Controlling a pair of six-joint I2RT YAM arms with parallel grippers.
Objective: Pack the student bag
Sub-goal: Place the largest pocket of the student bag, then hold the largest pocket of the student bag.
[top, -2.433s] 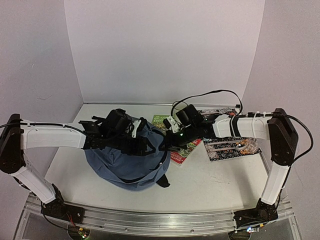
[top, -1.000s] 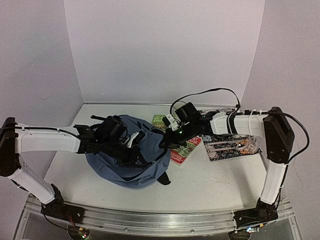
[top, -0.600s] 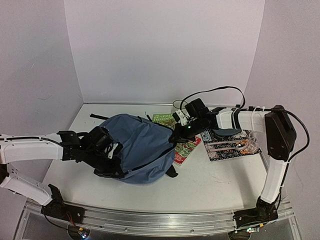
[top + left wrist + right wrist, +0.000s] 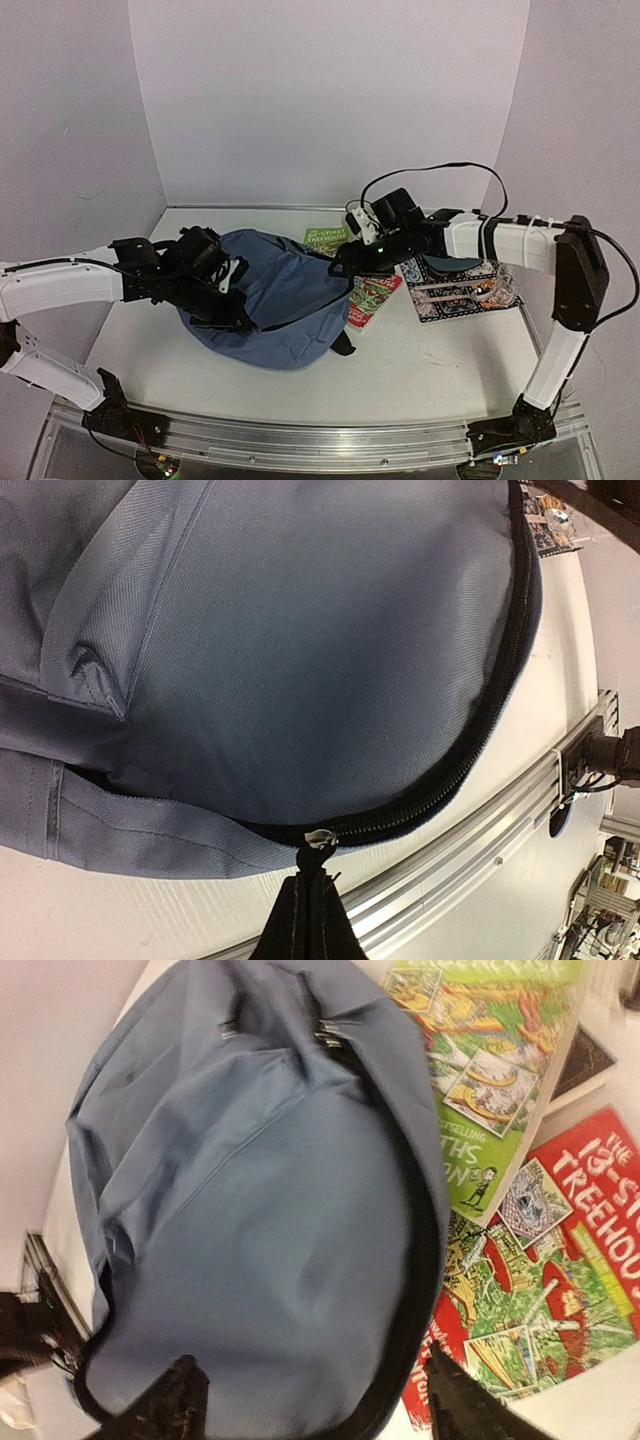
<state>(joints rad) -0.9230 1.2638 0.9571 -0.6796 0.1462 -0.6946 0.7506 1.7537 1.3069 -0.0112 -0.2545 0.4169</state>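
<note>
One student bag [image 4: 285, 305] lies flat on the table [image 4: 430, 350], left of centre, its rounded end toward 6 o'clock. It is soft, slack cloth that sags and folds, so it will probably slump or drag if taken by the loose panel. It looks nearly flat, so I judge it light. The firmer holds would be the black trim, the straps, or the zipper track [image 4: 470, 740] along its curved edge.

The left gripper [image 4: 238, 318] sits at the bag's 8 o'clock side. Its wrist view shows one short black zipper pull [image 4: 308, 910] at the metal slider, with the gripper's black fingers reaching from it to the bottom edge of the view. The jaws are together, and I judge them pinched on that tab. Pulling along the track should need the cloth held steady at the other end.

The right gripper [image 4: 320, 1405] hovers over the bag's 3 o'clock edge with its two fingers [image 4: 185, 1400] spread apart and nothing between them.

Just beside that edge lie two picture books, one green book [image 4: 490, 1080] and one red book [image 4: 540, 1260], overlapping. Farther toward 3 o'clock there is one patterned mat [image 4: 450, 295] bearing one dark oval pouch [image 4: 450, 263] and one small crinkly packet [image 4: 497, 290], too small to identify
</note>
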